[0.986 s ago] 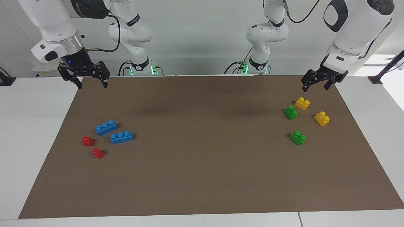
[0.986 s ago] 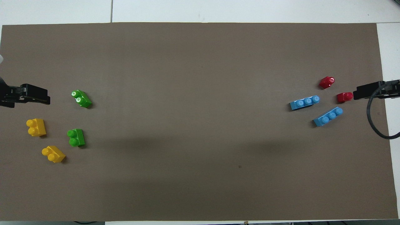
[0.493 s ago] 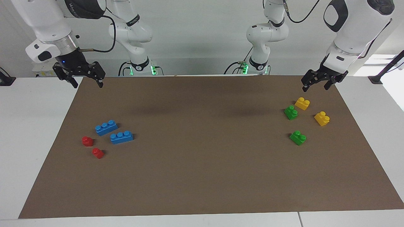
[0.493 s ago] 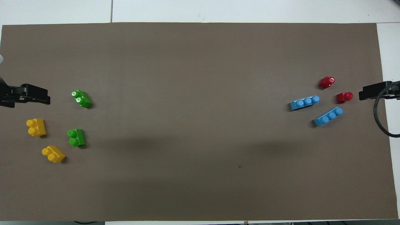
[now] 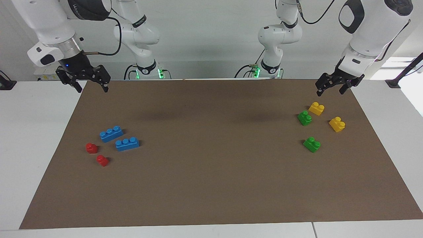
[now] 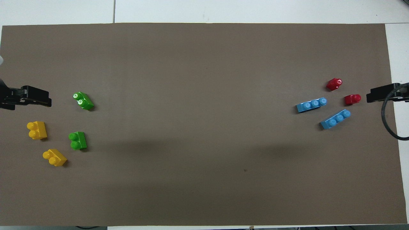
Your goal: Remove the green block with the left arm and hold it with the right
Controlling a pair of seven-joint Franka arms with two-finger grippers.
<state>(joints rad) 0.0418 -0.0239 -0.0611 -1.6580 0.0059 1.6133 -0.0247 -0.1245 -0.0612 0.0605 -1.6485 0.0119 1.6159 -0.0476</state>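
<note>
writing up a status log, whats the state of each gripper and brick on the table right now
left gripper: open, empty, raised over the mat's edge
right gripper: open, empty, raised over the mat's edge
bright-green block: loose, on the mat
darker green block: loose, studs up
yellow blocks: separate, studs up
blue blocks: separate, unstacked
red blocks: separate, loose

Toward my left arm's end of the counter (image 5: 211,231), four short blocks (image 5: 316,108) lie clustered; toward my right arm's end, two long blocks (image 5: 111,134) lie beside two small ones (image 5: 91,147).
</note>
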